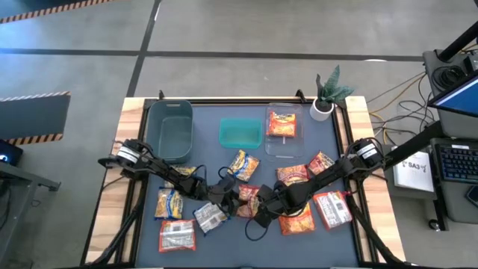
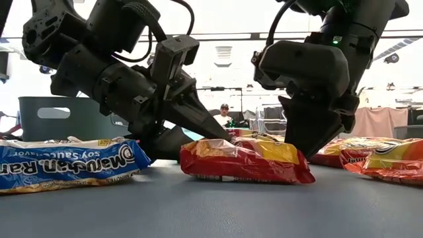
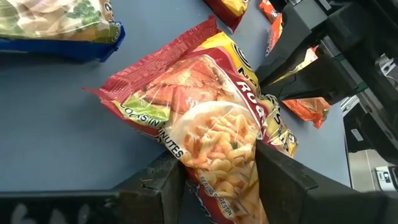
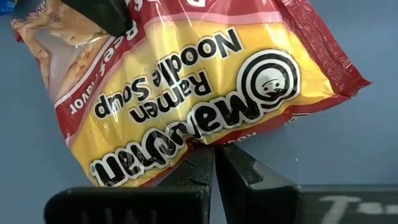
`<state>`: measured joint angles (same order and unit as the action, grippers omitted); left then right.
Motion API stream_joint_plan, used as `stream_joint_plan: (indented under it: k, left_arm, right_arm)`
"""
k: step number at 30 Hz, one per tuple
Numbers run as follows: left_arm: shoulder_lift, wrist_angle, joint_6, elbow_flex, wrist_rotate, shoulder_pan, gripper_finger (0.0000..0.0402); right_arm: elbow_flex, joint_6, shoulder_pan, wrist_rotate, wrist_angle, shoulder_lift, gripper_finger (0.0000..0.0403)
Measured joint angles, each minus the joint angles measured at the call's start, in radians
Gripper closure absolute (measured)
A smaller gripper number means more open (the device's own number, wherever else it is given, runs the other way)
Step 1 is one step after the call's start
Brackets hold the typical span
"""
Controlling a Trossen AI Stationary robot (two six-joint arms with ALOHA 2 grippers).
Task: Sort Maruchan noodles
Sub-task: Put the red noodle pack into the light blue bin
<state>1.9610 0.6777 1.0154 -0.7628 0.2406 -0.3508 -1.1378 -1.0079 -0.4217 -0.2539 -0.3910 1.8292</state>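
A red-and-yellow Maruchan packet (image 1: 246, 200) lies mid-table between both grippers; it also shows in the low view (image 2: 244, 158), the left wrist view (image 3: 211, 118) and the right wrist view (image 4: 186, 93). My left gripper (image 3: 217, 168) reaches in from the table's left and is part open around one end of it. My right gripper (image 4: 214, 149) reaches in from the right and is shut on its opposite side. Several other packets lie around: yellow-and-blue (image 1: 168, 202), grey-and-red (image 1: 178, 235), orange-red (image 1: 296, 218). My left gripper has the packet's narrow end (image 3: 214, 186) between its two fingers (image 3: 283, 180), which are still part open. It comes slanting down from the table's left, and the packet looks to be resting on the table. My right gripper is shut on the packet's long edge (image 4: 205, 138), pinched at the fingertips (image 4: 239, 165). It slants down from the table's right (image 2: 307, 142).
Three bins stand along the far edge: dark (image 1: 169, 131), teal (image 1: 240, 133) and clear (image 1: 285, 142); the clear one holds an orange packet (image 1: 282, 124). A potted plant (image 1: 328, 93) stands at the far right corner. A blue packet (image 2: 66, 164) lies left of the grippers. A person (image 2: 225, 116) is far behind.
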Motion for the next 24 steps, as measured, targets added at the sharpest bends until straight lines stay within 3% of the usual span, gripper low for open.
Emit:
stream_joint_plan:
  k: [16,24]
  left_arm:
    - [-0.043,-0.011,-0.047,0.001,-0.040,-0.003,0.0263]
    - [-0.080,-0.006,-0.089,0.006,-0.037,-0.004,0.0270]
  right_arm:
    - [0.000,-0.012,0.002,0.020,-0.087,-0.078,0.0289]
    - [0.000,0.011,0.002,0.015,-0.135,-0.186,0.0271]
